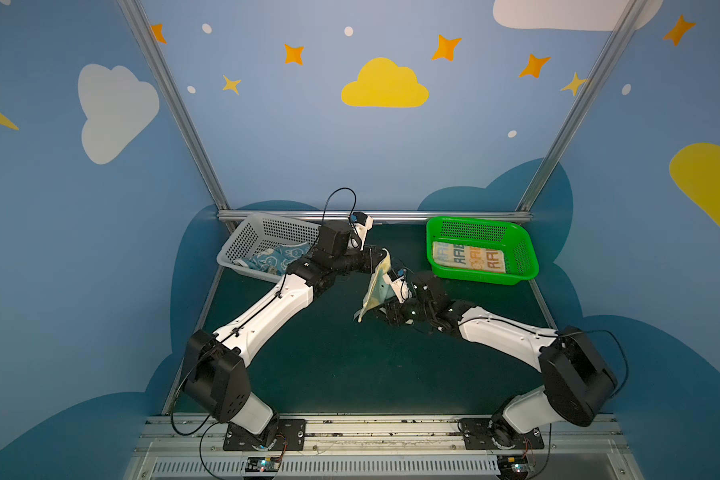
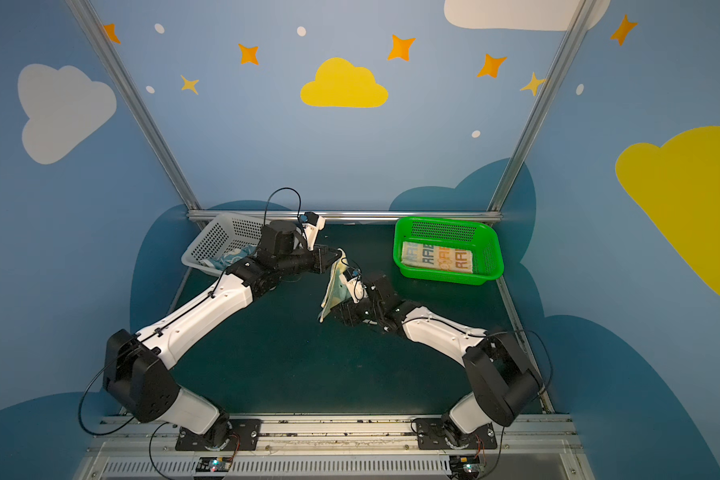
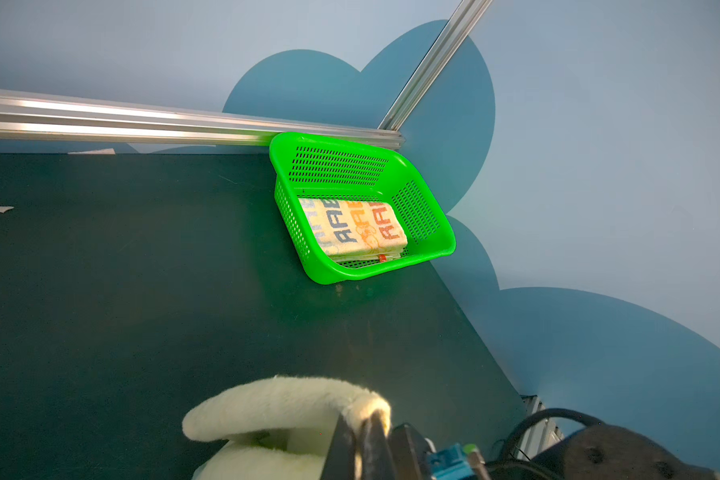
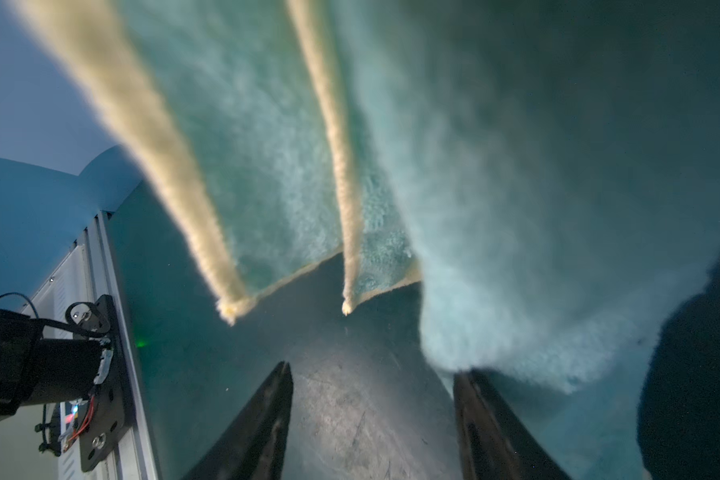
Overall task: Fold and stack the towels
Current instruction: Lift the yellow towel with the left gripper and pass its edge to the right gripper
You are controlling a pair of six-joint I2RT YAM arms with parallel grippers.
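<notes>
Yellow towel [image 1: 376, 286]: hangs above the table [image 1: 329, 365], near its middle.
Left tool [image 3: 371, 422]: clenched on the towel's far top corner.
Right tool [image 4: 373, 370]: jaws apart, nothing between them; the cloth brushes one.
Handling: light, limp and fluffy; the low free corner looks best to pinch.
Striped towel [image 1: 468, 258]: folded in the green basket [image 1: 481, 279], far right.
Right wrist view only: teal face, two hanging cream edges.

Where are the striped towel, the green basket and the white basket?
striped towel [image 1: 469, 258]: in a top view, middle of lettered face.
green basket [image 1: 472, 230]: in a top view, far wall.
white basket [image 1: 246, 241]: in a top view, left wall.
</notes>
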